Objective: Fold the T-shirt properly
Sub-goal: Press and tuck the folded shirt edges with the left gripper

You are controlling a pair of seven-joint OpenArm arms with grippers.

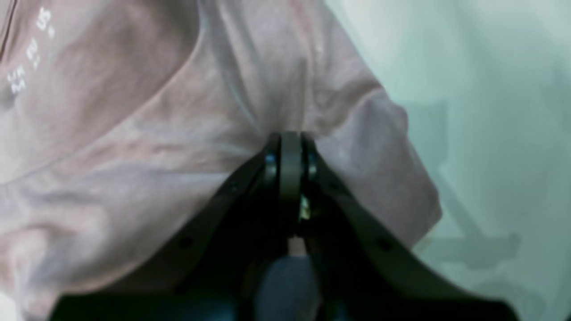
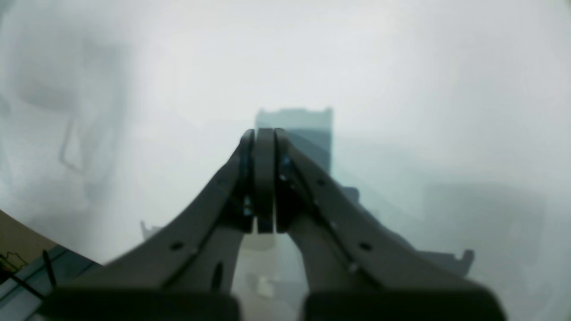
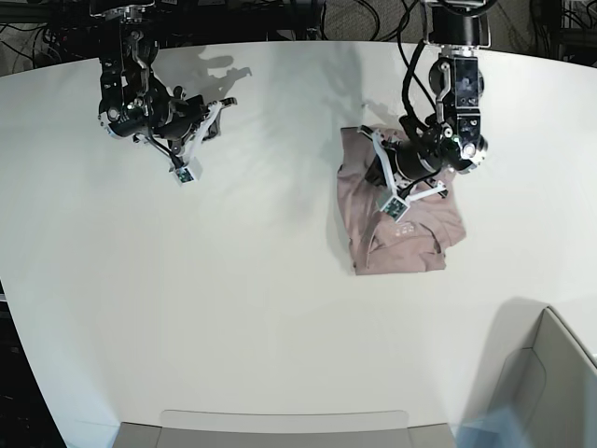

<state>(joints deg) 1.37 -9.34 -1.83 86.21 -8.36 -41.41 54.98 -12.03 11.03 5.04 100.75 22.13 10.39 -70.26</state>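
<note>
The T-shirt (image 3: 396, 224) is a mauve-pink, wrinkled bundle lying right of centre on the white table (image 3: 233, 280). Close up, the T-shirt (image 1: 134, 147) fills the left of the left wrist view, with pale print (image 1: 31, 53) inside its neck at top left. My left gripper (image 1: 290, 138) is shut on a pinch of the cloth, and creases run out from its tips. The left arm (image 3: 448, 140) hangs over the shirt's far edge. My right gripper (image 2: 264, 133) is shut on nothing above bare table. The right arm (image 3: 140, 117) is at the far left.
A grey box (image 3: 550, 373) stands at the near right corner. A flat grey tray (image 3: 280, 425) lies along the near edge. Dark cables (image 3: 354, 14) run behind the table's far edge.
</note>
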